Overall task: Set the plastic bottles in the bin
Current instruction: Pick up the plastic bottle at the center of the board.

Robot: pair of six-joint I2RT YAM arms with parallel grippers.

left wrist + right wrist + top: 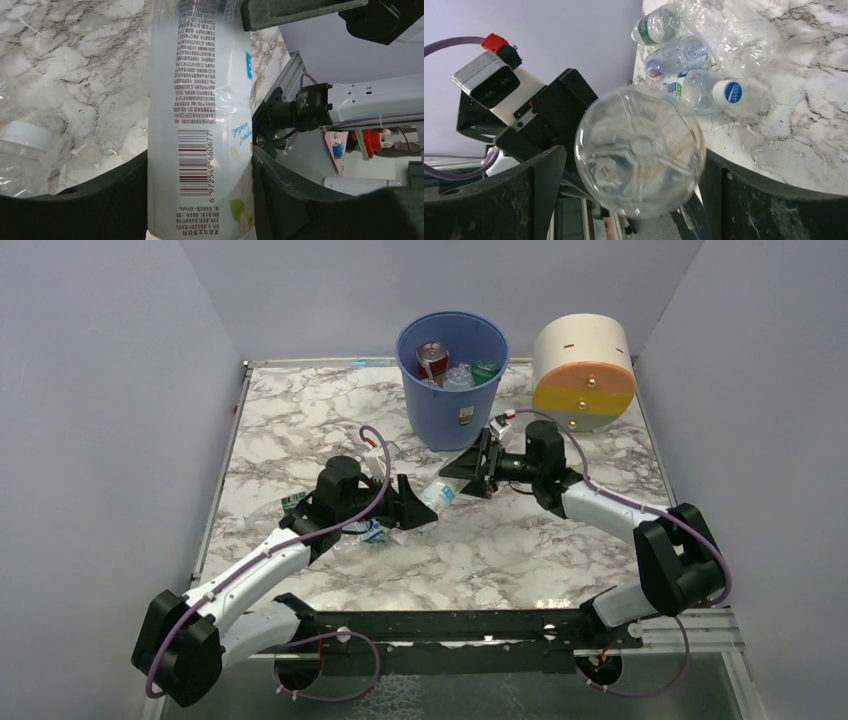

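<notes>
Bottles, counted: one clear bottle [200,125] is clamped across its middle by the L end effector [418,508], lying roughly level btwn the two arms, near-left of the bin [425,410]. Its white label carries a barcode [195,162] reading 6 972549 660677, plus blocks of Chinese print too fine to read. R end effector [476,464] is spread wide, fingers either side of that bottle's base; can't tell if they touch it. Four more bottles lie together on the marble surface [300,420]: green-label bottle [656,22], blue-label bottle [679,52], white-cap bottle [704,90] w/ a blue round logo on the cap, and crumpled bottle [734,30]. The bin stands upright at the far side w/ a small sticker; 3 items show inside: red can [432,360], clear one [460,376], green cap [485,368]. One cream drum [585,370] sits just right of the bin.
</notes>
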